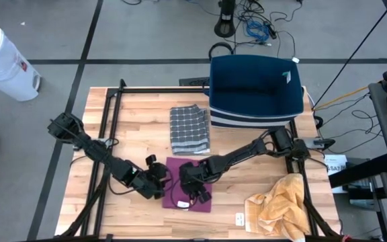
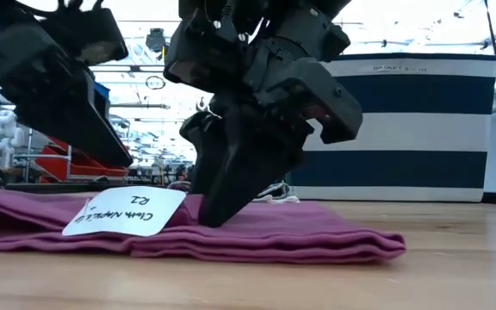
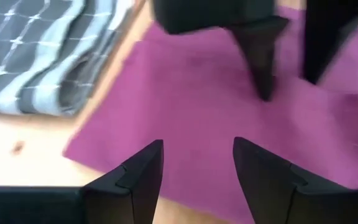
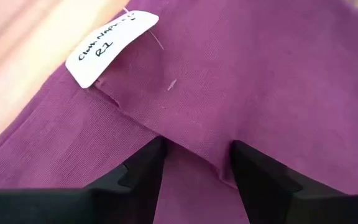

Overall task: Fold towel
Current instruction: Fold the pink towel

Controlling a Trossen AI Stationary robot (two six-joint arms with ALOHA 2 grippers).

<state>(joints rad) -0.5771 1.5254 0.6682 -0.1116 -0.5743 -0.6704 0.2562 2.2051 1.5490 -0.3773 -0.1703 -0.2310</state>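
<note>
Towel: folded magenta cloth napkin (image 1: 195, 183) with a white handwritten tag (image 2: 126, 211), flat on the wooden table (image 1: 140, 114).
Right gripper (image 4: 196, 167): fingertips parted, pressing down on the cloth, an edge fold between them.
Left gripper (image 3: 196, 163): fingers parted, empty, over the cloth's edge.

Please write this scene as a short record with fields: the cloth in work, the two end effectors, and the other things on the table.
cloth in work: purple cloth, folded flat, with a white paper tag
right end effector: open, tips down on the purple cloth beside a folded edge
left end effector: open, at the cloth's left edge, holding nothing
other cloths: grey checked cloth folded; yellow cloth crumpled at the right front corner
basket: blue basket at the far side
table: wooden table
</note>
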